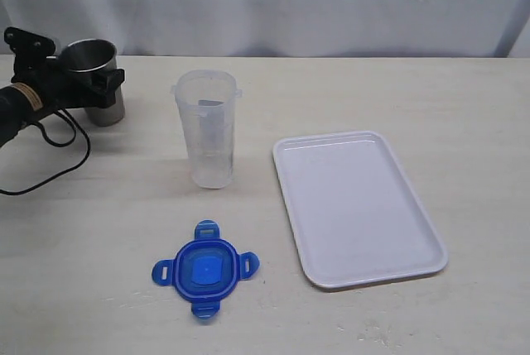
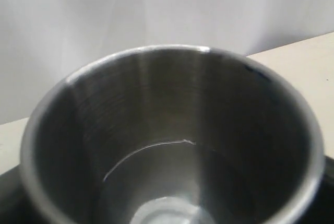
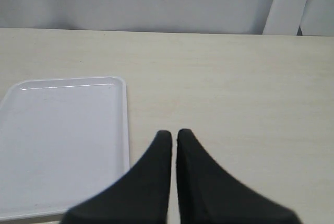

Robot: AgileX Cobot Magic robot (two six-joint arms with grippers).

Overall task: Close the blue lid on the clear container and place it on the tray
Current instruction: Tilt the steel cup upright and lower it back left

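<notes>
At far left of ext. view, left hand [image 1: 93, 74] straddles grey metal cup [image 1: 89, 57]; far finger hidden behind cup, so gripping vs. loose cannot be told. Left wrist view: cup's inside fills frame, hand cut off at lower corners. Seen in its wrist view only, right hand [image 3: 174, 145] has fingers pressed together, over table [image 1: 99, 206] just beside tray [image 3: 62, 145] edge. Upright mid-table: clear container [image 1: 207, 127], top open. Nearer cam., blue lid [image 1: 205, 270] lies flat, apart from it. Open table separates lid, container and tray.
</notes>
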